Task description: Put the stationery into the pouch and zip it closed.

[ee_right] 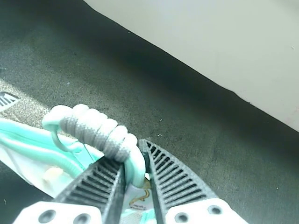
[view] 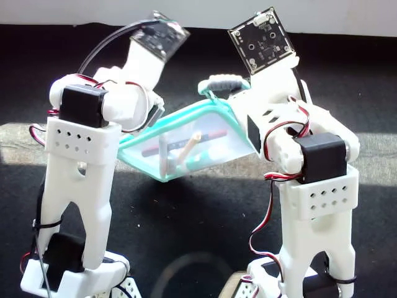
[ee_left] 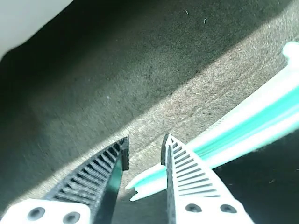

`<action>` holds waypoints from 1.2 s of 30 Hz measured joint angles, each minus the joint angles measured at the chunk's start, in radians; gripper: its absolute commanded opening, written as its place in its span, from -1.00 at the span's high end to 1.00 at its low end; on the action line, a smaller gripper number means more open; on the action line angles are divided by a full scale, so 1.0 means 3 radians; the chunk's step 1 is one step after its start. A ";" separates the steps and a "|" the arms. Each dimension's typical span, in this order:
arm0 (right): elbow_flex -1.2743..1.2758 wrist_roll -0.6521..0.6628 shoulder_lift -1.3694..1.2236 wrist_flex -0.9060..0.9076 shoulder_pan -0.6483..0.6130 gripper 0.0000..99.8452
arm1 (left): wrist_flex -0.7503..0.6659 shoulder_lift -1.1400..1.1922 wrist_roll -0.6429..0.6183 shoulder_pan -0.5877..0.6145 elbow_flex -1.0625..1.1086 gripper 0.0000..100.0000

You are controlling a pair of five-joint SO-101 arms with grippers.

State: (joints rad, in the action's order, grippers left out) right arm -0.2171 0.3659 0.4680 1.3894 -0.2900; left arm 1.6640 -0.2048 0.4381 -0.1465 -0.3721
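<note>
Now, pouch (view: 186, 146) hangs tilted above the counter (view: 186, 211), pens (view: 162, 158) inside, see-through with teal edging. Right hand (ee_right: 133, 156) is clamped on its corded corner; left hand (ee_left: 146, 138) is parted around the far edge.

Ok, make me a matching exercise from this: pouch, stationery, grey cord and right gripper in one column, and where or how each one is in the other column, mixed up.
Column one
1. pouch
2. stationery
3. grey cord
4. right gripper

Column two
A. inside the clear pouch
B. shut on the pouch's end
C. held in the air, tilted
D. looped at the pouch's higher end

Pairs: 1-C, 2-A, 3-D, 4-B
</note>
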 measured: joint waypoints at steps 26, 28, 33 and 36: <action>-0.0026 0.0000 0.0000 0.0332 0.0000 0.99 | -0.0430 -0.0762 0.0593 -0.0563 0.0685 0.52; -0.0026 0.0000 0.0000 0.0332 0.0000 0.99 | -0.0532 -0.0762 0.0593 -0.0557 0.0696 0.52; -0.0026 0.0000 0.0000 0.0332 0.0000 0.99 | -0.0629 -0.0762 0.0593 -0.0675 0.0803 0.52; -0.0026 0.0000 0.0000 0.0332 0.0000 0.99 | -0.0680 -0.0762 0.0593 -0.0854 0.1008 0.52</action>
State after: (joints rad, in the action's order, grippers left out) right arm -0.2248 0.3659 0.4680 1.4891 -0.2900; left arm 1.4599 -0.4335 0.6160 -0.4028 -0.0698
